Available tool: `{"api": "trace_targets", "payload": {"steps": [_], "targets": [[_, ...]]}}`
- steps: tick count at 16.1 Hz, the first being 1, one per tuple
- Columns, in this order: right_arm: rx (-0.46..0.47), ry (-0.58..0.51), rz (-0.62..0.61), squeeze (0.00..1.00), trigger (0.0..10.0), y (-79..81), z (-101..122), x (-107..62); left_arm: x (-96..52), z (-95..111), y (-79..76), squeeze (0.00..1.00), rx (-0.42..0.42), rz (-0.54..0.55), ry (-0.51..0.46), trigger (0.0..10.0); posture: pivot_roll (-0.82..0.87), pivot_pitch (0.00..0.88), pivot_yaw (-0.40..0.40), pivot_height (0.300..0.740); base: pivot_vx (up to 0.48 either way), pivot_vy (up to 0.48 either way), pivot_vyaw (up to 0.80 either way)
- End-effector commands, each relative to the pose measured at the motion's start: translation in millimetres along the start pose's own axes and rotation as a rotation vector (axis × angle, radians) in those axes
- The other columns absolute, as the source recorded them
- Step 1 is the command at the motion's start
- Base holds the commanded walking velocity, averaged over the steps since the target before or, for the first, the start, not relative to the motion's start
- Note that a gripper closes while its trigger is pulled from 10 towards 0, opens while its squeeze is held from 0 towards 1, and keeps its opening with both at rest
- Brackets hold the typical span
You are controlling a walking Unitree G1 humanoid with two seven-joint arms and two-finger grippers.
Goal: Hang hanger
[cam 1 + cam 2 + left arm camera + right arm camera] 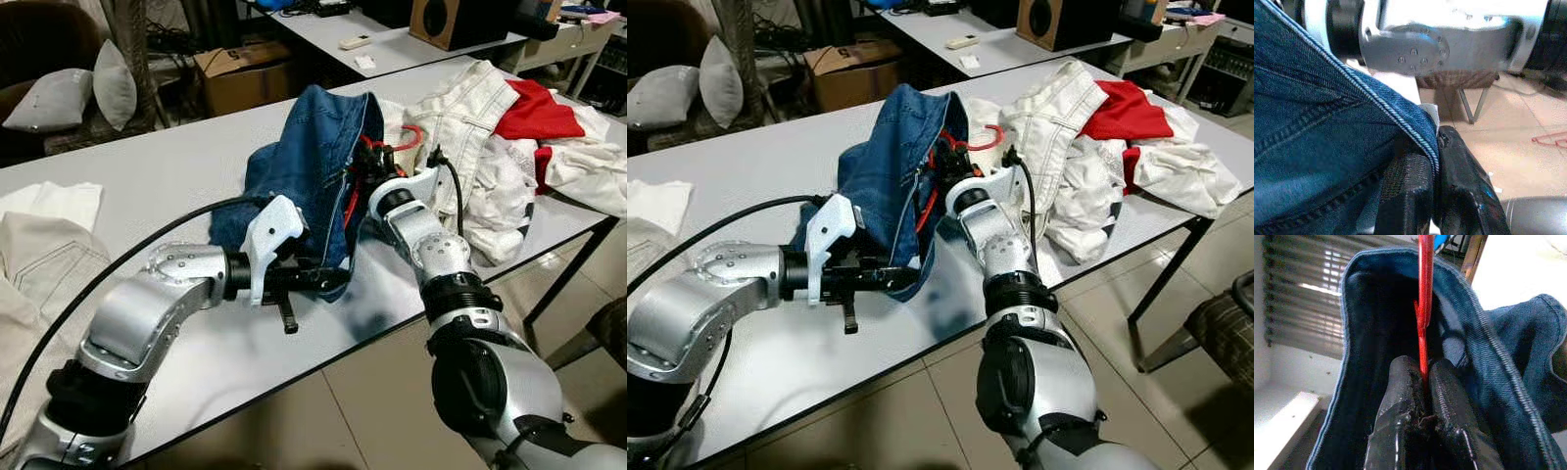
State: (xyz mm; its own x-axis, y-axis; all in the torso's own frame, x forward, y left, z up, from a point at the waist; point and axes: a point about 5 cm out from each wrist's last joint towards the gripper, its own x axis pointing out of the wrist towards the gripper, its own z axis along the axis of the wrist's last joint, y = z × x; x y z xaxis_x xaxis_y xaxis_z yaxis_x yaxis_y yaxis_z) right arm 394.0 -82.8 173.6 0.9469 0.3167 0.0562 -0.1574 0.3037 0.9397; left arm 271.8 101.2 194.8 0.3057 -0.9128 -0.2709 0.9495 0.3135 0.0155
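Both silver arms reach in from the near edge of the white table (176, 166), so starting there. Left gripper (328, 279) has its two black fingers pressed together on the lower hem of the blue jeans (313, 162); in the left wrist view you can see the stitched denim edge (1400, 122) running right down between the fingers (1459, 196). Right gripper (1422, 396) is pinching the red hanger (1425, 293), with the thin red bar clamped between both pads and the open waistband of the jeans wrapping around it (so the hanger sits partly inside the denim). From the head camera, red loops of the hanger (940, 162) poke out of the jeans next to the right wrist.

Moving outward: the jeans are bunched up and lifted off the tabletop between the two arms. Just past them lies a heap of clothes, with a white jacket (470, 117) and a red garment (534, 113) on top. Cream fabric (44, 255) lies at the table's left end. Further back there's a cardboard box (240, 73), grey cushions (88, 93) and a wooden speaker (446, 20). No readable writing or brand labels that I can make out anywhere.
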Motion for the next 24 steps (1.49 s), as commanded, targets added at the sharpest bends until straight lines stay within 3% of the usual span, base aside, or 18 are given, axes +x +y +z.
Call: {"api": "trace_targets", "payload": {"steps": [1,5,8,9,10,12,16,18,19,21,23,24], "targets": [[-0.107,0.047,0.018,0.00,10.0,4.2,-6,0.9,2.7,21,-1.1,0.00,0.016,-0.031,-0.108,0.0,0.00,0.000,0.051,0.740,0.000,0.000,0.00],[-0.230,0.182,0.006,0.00,10.0,-6.9,-30,-6.6,-0.8,51,16.6,0.00,0.015,0.049,-0.274,0.0,0.00,0.000,0.051,0.740,0.000,0.000,0.00],[-0.221,0.208,0.052,0.00,10.0,-3.6,-31,-11.1,-3.0,49,36.4,0.00,0.011,0.187,-0.250,0.0,0.00,0.000,0.056,0.740,0.000,0.000,0.00],[-0.224,0.223,0.097,0.00,10.0,0.1,-28,-16.2,-8.9,44,51.6,0.00,-0.006,0.306,-0.230,0.0,-0.01,0.000,0.062,0.740,0.000,0.000,0.00],[-0.252,0.235,0.106,0.00,10.0,-1.1,-26,-21.7,-16.1,43,57.5,0.00,-0.026,0.342,-0.230,0.0,-0.01,0.000,0.062,0.740,0.000,0.000,0.00],[-0.266,0.227,0.103,0.00,10.0,-3.3,-19,-29.2,-26.0,35,65.8,0.00,-0.051,0.402,-0.182,0.0,-0.02,0.000,0.067,0.740,0.000,0.000,0.00],[-0.266,0.170,0.102,0.00,10.0,-1.6,3,-49.2,-56.4,-3,80.7,0.00,-0.096,0.578,0.030,0.0,-0.02,0.000,0.067,0.740,0.000,0.000,0.00],[-0.248,0.156,0.117,0.00,10.0,2.8,10,-56.4,-56.3,-17,79.6,0.00,-0.130,0.588,0.091,0.0,-0.01,0.000,0.064,0.740,0.000,0.000,0.00],[-0.222,0.157,0.134,0.00,10.0,7.7,11,-60.6,-48.1,-38,78.7,0.00,-0.172,0.579,0.159,0.0,-0.01,0.000,0.063,0.740,0.000,0.000,0.00],[-0.199,0.180,0.142,0.00,10.0,13.1,9,-65.8,-42.2,-53,79.7,0.00,-0.132,0.595,0.217,10.0,-0.01,0.000,0.063,0.740,0.000,0.000,0.00],[-0.210,0.208,0.130,0.00,10.0,14.3,8,-70.3,-38.1,-37,84.2,0.00,-0.157,0.608,0.088,10.0,-0.01,0.000,0.063,0.740,0.000,0.000,0.00],[-0.217,0.217,0.121,0.00,10.0,13.7,8,-71.8,-38.2,-26,85.4,1.00,-0.170,0.589,0.016,10.0,-0.04,0.000,0.073,0.740,0.000,0.000,0.00]]}}
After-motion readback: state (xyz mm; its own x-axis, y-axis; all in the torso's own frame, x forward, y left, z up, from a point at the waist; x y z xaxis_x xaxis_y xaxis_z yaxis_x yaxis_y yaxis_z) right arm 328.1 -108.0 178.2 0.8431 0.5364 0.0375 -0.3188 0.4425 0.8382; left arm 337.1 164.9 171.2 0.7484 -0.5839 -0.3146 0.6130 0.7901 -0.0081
